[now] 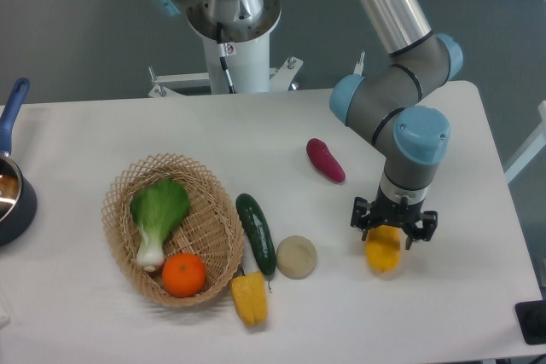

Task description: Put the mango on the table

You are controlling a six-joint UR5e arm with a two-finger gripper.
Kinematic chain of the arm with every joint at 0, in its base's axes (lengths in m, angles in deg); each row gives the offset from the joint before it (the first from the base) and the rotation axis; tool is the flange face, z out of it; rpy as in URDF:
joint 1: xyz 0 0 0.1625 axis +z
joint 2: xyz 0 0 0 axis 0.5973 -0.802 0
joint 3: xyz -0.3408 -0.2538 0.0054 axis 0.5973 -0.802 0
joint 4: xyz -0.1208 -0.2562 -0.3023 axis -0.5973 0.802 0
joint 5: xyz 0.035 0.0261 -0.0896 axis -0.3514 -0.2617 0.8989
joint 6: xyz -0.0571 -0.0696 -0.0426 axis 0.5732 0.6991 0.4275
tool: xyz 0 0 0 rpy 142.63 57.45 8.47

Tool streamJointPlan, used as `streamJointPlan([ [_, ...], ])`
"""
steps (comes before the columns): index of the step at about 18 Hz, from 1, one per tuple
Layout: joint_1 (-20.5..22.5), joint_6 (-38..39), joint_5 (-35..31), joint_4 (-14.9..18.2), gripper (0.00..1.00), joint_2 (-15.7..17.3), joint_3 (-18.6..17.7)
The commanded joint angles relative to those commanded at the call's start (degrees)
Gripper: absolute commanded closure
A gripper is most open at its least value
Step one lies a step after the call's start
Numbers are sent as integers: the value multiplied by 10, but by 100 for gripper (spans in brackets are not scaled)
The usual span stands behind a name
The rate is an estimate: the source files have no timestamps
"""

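The gripper point(393, 229) sits in the lower right of the frame, pointing down over the table point(444, 313). Its jaws have just opened, letting go of the mango point(383, 250), which shows below the fingers as a slightly blurred yellow-orange shape. Whether the mango touches the tabletop cannot be told from this view.

Left of the mango, near the centre bottom, a round pale beige item point(296, 257) lies on the table. Just beside it, a dark green cucumber point(255, 233) lies lengthwise. A yellow bell pepper point(249, 298) rests below the cucumber's lower end, close against the wicker basket point(122, 198). The basket, in the lower left, holds a leafy bok choy point(158, 217) and an orange point(184, 274).

A purple-red sweet potato point(326, 160) lies on the table up and left of the gripper, well apart from the mango. A dark pan with a blue handle point(12, 176) is cut by the left edge.
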Motion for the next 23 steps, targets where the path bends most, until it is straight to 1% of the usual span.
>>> streamJointPlan([
  [3, 0, -1, -1, 0, 0, 22, 16],
  [7, 3, -4, -14, 2, 0, 54, 86],
  [8, 10, -13, -19, 3, 0, 63, 96],
  [9, 28, -46, -20, 5, 0, 77, 103],
  [10, 41, -81, -20, 6, 0, 88, 103],
  [11, 58, -140, -20, 9, 0, 100, 102],
  [13, 83, -206, -20, 12, 0, 115, 98],
  [15, 99, -260, -19, 36, 0, 132, 90],
  [16, 114, -291, -18, 46, 0, 141, 78],
  [17, 130, -348, -15, 47, 0, 155, 60],
  [19, 151, -422, -13, 49, 0, 170, 43],
  [21, 168, -464, -7, 48, 0, 185, 26],
  [23, 183, -475, 10, 48, 0, 191, 19],
])
